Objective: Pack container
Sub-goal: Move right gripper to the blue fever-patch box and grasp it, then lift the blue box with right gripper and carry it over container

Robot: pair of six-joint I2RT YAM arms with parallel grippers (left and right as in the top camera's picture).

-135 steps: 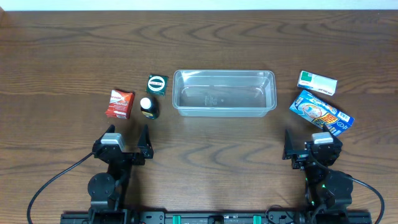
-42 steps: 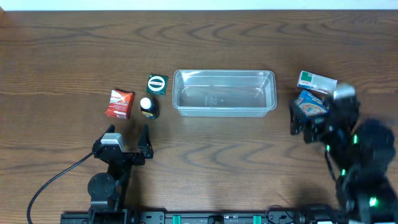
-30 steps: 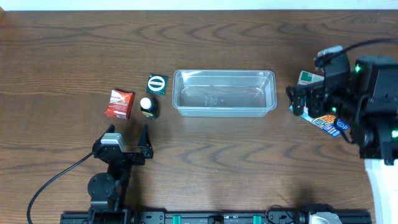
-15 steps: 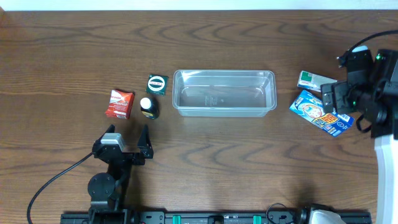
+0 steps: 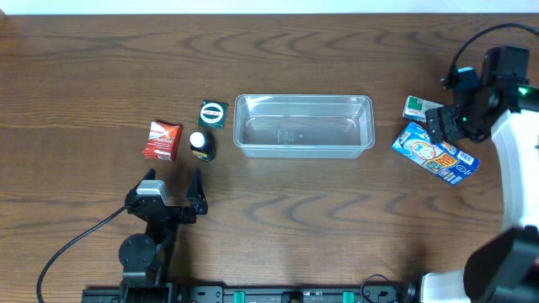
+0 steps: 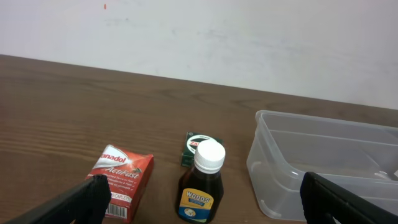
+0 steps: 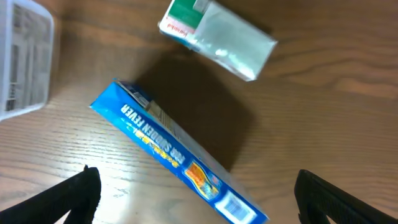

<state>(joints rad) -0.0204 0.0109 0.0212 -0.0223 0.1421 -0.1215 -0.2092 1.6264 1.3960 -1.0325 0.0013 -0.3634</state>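
Overhead, we find the right gripper (image 7: 198, 186) hanging with its jaws spread wide and nothing between them. A blue box (image 5: 435, 153) lies beneath it, and a green-and-white pack (image 5: 425, 108) sits just beyond. The container (image 5: 303, 99) lies to its left, apart from both packs. Our left gripper (image 5: 173, 183) gapes equally wide and empty. Ahead of it stand a red carton (image 5: 162, 140), a brown bottle (image 5: 201, 145) and a green box (image 5: 212, 114), with the container off to its right.
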